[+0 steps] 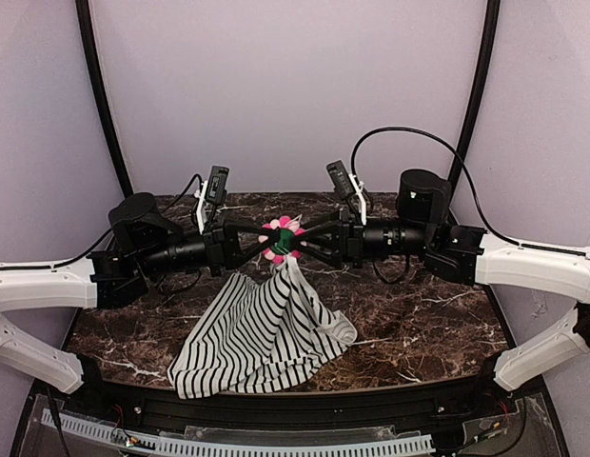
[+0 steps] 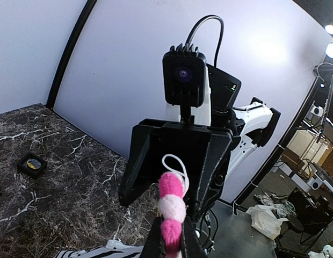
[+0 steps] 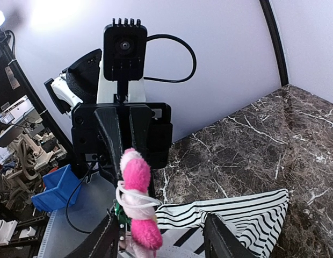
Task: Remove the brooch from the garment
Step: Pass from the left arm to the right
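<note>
The brooch (image 1: 283, 238), a pink and white pom-pom flower with a green centre, hangs in the air between both arms above the table. My left gripper (image 2: 172, 236) is shut on the brooch (image 2: 172, 207), seen edge-on. A white cord loop (image 2: 178, 163) wraps round it. The striped garment (image 1: 266, 333) hangs from the brooch down onto the marble. My right gripper (image 3: 162, 230) faces the left one and is open. In the right wrist view the brooch (image 3: 138, 177) sits beside its left finger (image 3: 105, 239), and the garment (image 3: 247, 215) lies below.
A small black square frame (image 2: 31, 164) lies on the marble table (image 2: 75, 156) at the left. A blue bin (image 3: 56, 188) stands off the table. White backdrop walls and black poles enclose the back. The table's front edge (image 1: 276, 395) runs just below the garment.
</note>
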Robot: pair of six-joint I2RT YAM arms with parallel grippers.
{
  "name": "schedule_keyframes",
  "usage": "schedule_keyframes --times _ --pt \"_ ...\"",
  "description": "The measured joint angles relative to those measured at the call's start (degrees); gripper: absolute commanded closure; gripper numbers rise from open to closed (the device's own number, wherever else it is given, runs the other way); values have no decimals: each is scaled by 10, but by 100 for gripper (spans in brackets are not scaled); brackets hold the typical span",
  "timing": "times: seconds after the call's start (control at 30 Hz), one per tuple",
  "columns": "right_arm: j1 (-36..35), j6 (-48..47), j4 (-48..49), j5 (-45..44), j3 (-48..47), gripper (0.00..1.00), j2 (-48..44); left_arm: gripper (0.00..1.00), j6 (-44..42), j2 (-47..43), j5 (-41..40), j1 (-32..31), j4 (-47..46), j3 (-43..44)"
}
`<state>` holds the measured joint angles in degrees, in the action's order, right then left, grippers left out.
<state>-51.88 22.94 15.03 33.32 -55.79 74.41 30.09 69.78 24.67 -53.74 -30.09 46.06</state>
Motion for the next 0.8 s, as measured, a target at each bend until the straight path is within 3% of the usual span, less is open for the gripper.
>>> schedule_keyframes --times 0.23,0.37,0.47,0.5,0.57,0.6,0.67,0.73,0.8 --pt "5 6 8 23 3 55 7 99 0 0 0 0 0 0" --pt "5 13 24 45 4 75 7 99 0 0 0 0 0 0" --pt "5 16 32 55 4 99 7 99 0 4 4 0 0 4" --pt "5 13 33 58 4 100 7 99 1 5 4 0 0 5" --pt "8 17 32 62 3 100 8 80 2 7 5 0 1 9" --pt "9 16 32 62 3 100 8 56 1 9 5 1 5 12" --pt "9 15 17 55 -2 100 8 26 -9 11 -3 1 23 20" --pt "9 10 -26 33 -16 100 8 11 -19 12 -24 1 49 30" --pt "9 2 -88 0 -38 100 8 3 -38 7 -57 0 76 31"
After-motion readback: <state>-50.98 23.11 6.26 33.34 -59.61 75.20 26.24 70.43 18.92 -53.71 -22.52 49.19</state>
